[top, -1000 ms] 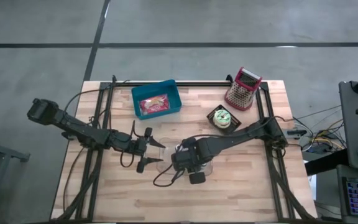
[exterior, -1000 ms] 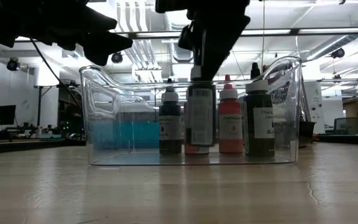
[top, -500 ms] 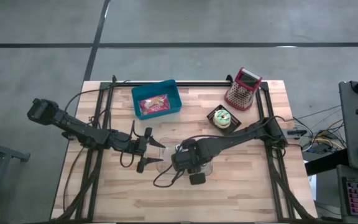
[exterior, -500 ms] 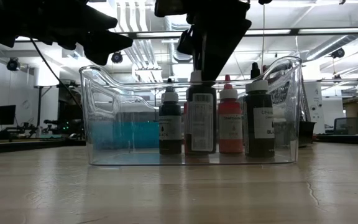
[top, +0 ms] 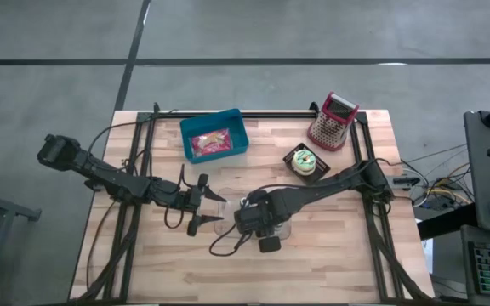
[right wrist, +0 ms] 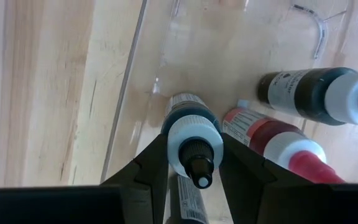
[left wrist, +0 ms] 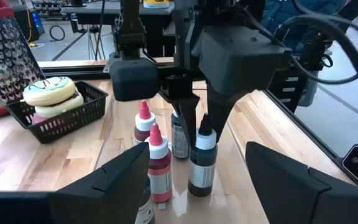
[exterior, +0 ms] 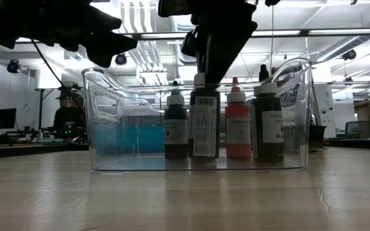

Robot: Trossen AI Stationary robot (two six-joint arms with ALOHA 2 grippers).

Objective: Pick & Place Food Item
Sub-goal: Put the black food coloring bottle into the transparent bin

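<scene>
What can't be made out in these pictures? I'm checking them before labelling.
- High view: the clear plastic bin and its bottles, covered by the right tool.
- Low view: small dropper-bottle labels, too small to read.
- Low view: the blue plastic tray, blurred through the bin wall.

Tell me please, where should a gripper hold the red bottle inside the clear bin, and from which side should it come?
The red bottle stands upright in the clear bin, between dark bottles, one of them clamped by the right gripper. Probably best to come straight down and close on its white cap, which rises free above the body; the bin walls and neighbours block a sideways approach.
</scene>
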